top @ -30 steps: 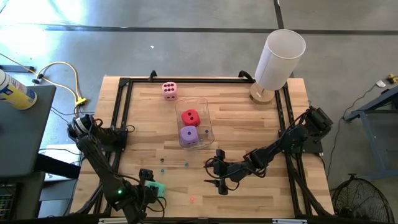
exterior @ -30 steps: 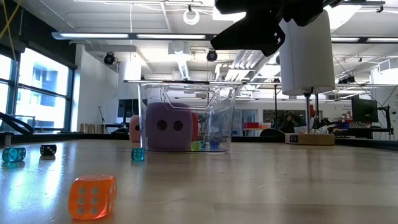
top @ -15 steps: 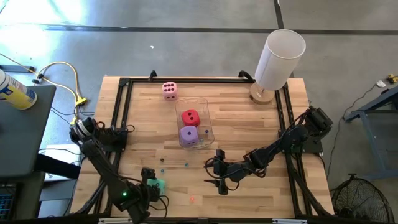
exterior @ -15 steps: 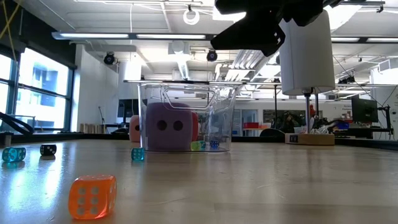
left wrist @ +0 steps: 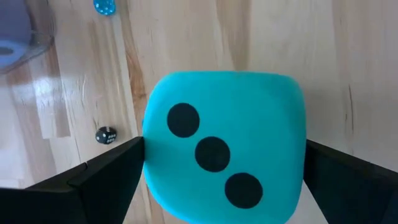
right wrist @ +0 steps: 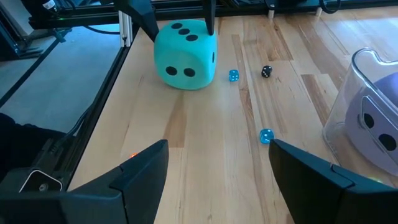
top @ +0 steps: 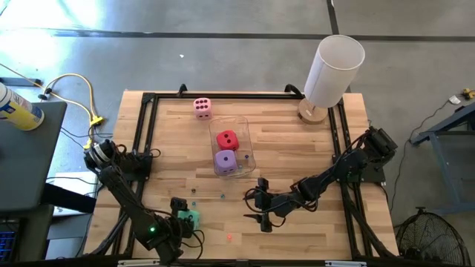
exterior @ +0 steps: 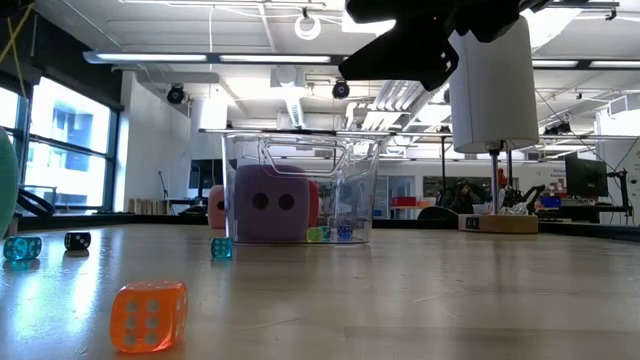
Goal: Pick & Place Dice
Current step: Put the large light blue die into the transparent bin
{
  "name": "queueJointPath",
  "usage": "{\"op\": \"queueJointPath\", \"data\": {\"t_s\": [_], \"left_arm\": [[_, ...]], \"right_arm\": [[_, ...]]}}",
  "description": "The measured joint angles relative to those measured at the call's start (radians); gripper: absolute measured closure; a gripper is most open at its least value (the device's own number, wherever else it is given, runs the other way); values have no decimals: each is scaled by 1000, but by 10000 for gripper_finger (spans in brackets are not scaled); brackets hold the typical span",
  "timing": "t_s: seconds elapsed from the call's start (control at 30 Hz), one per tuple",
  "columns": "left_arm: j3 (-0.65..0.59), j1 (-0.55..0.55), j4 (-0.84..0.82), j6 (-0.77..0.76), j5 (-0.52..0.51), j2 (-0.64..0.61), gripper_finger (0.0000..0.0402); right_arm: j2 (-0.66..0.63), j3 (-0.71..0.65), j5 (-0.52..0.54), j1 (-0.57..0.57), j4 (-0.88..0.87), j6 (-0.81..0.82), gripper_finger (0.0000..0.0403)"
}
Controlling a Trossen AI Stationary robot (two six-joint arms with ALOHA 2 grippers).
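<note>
The teal-green die [top: 192, 218] sits near the table's near-left corner, between the fingers of my left gripper [top: 185, 220]. It shows close up in the left wrist view [left wrist: 224, 162] and farther off in the right wrist view [right wrist: 185, 55]. Red [top: 228, 139] and purple [top: 225, 160] dice lie inside a clear container [top: 243, 126] at mid-table. The pink die [top: 202, 107] rests on the boards by the far edge. My right gripper [top: 249, 207] hangs open right of the teal die, pointing at it, touching nothing. My left gripper pinches the teal-green die by two opposite side faces [left wrist: 149, 155], one finger on each [right wrist: 142, 15]. The fingers come from above, pointing down. The three-pip face [right wrist: 181, 31] is up. The die sits level; whether its underside is clear of the boards I cannot tell.
Tiny dice are scattered on the near half: an orange one [exterior: 148, 315], blue ones [right wrist: 266, 136] [right wrist: 233, 75] and a black one [right wrist: 266, 71]. A white cylinder [top: 334, 70] stands at the far-right corner. Black rails [top: 145, 141] frame the table.
My left gripper has carried the teal-green die a short way toward the table's right and slightly toward the far edge, its fingers staying wide apart on it. The die's rounded edge has come into the low view at the picture's left side.
</note>
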Motion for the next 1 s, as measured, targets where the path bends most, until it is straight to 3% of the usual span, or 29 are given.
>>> {"op": "queueJointPath", "data": {"t_s": [0.2, 0.43, 1.0], "left_arm": [[-36, -1, 46, 66, -48, -2, 4], [-92, -1, 112, 40, -58, -4, 4], [-96, -34, 130, 28, -143, -2, 4]], "right_arm": [[0, 0, 0, 0, 0, 0, 133], [0, 0, 0, 0, 0, 0, 133], [0, 0, 0, 0, 1, 5, 133]]}}
